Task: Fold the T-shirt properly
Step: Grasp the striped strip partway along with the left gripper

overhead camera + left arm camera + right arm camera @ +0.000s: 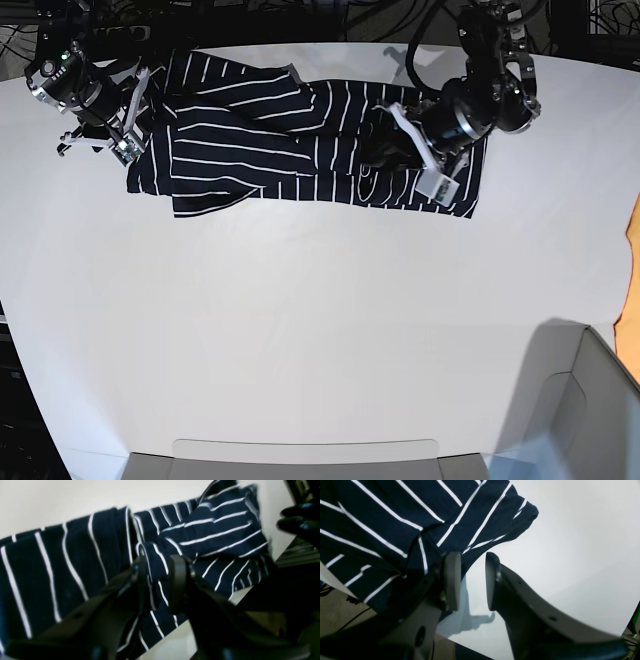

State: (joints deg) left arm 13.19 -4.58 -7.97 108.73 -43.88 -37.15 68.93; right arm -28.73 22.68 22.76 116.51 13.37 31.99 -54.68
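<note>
Soft striped T-shirt (300, 140) lies rumpled, half-folded.

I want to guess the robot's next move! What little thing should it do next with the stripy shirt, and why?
Probably the left gripper should open a little wider and lift off. Its jaws stand parted around a bunched ridge of the T-shirt, and the shirt already lies in a folded band on the white table. The right gripper is open beside a sleeve corner, holding nothing.
</note>
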